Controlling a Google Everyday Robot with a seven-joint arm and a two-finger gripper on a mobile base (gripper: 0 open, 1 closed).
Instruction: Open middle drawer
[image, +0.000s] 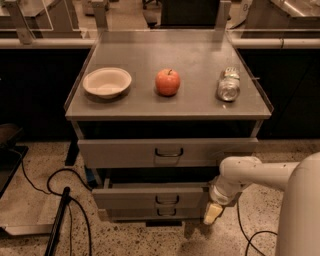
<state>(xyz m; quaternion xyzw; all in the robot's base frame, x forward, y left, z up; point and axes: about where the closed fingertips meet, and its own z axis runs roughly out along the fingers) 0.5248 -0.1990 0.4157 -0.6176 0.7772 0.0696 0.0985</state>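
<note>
Cables (75, 200) are seen on the left floor; a bowl (107, 82), apple (167, 82) and can (228, 85) on the cabinet top (200, 107). The middle drawer (130, 198) is pictured beneath, near centre, the gripper (212, 213) just beside its right end; it is pulled slightly out.

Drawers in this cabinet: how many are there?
3: the top drawer uppermost, the middle drawer below it, the bottom drawer lowest. The gripper hangs beside the lower two.

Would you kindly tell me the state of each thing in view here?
Grey metal middle drawer: pulled slightly out, not fully open.
Gripper: low beside that drawer's right end.
White round bowl: upright, empty.
Red round apple: upright, whole.
Silver metal can: lying on its side.
</note>
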